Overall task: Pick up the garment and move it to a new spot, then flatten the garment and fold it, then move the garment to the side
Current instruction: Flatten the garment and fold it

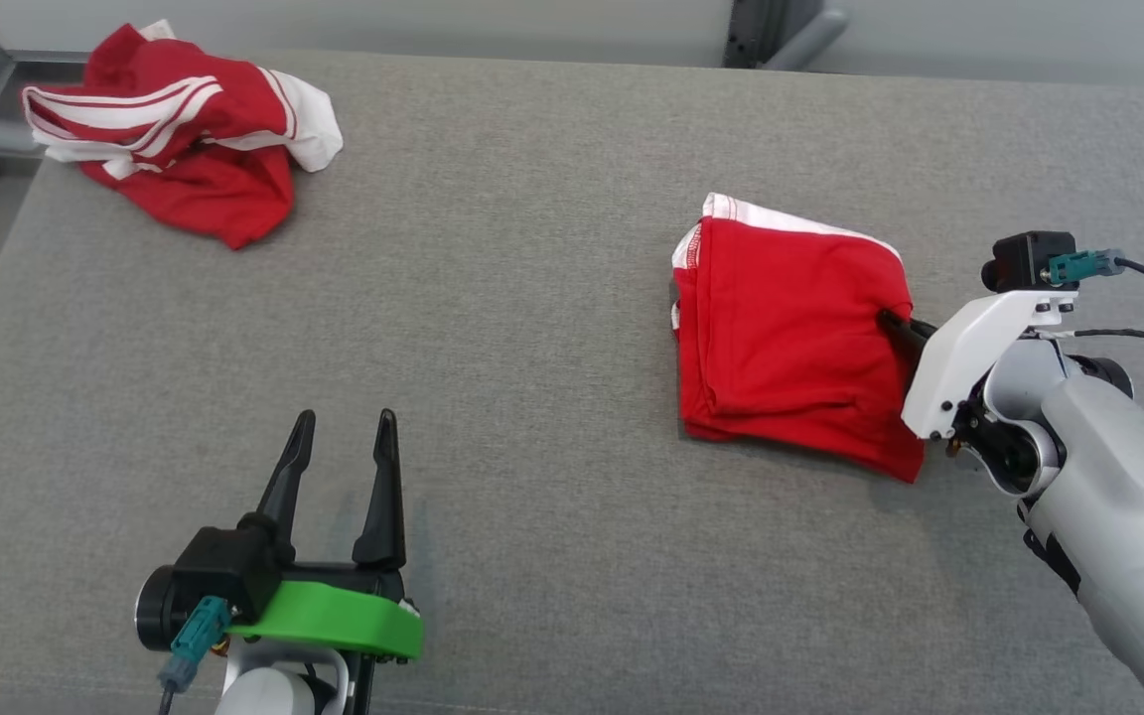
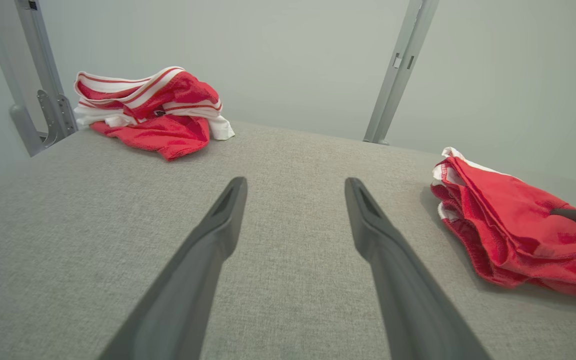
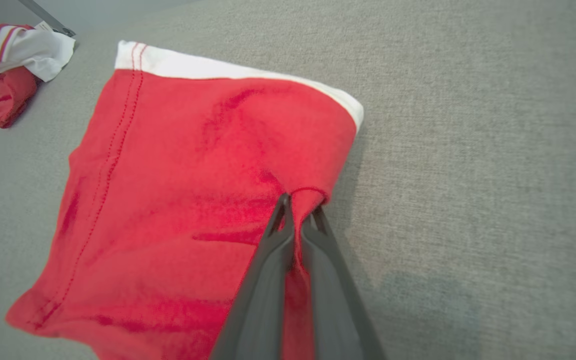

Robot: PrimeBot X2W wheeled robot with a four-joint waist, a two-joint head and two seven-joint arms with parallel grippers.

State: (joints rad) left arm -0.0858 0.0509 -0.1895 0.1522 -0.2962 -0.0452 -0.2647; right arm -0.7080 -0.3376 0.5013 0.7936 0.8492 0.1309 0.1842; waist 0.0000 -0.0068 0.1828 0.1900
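Observation:
The garment (image 1: 781, 338) is red with a white band along its far edge and lies folded into a rough square on the right part of the grey table. My right gripper (image 1: 895, 320) reaches in from the right and is shut on a pinch of cloth at the garment's right edge. The right wrist view shows that pinch closely: the gripper (image 3: 298, 205) has a small fold of the red garment (image 3: 178, 200) between its tips. My left gripper (image 1: 346, 422) stands open near the front left, apart from the cloth, with nothing between its fingers. In the left wrist view the garment (image 2: 508, 225) lies to the right of the left gripper (image 2: 295, 187).
A second red and white garment (image 1: 185, 139) lies crumpled at the far left corner of the grey padded table (image 1: 532, 447); it also appears as a heap (image 2: 153, 110) in the left wrist view. Grey metal posts (image 2: 398, 70) rise behind the table's far edge.

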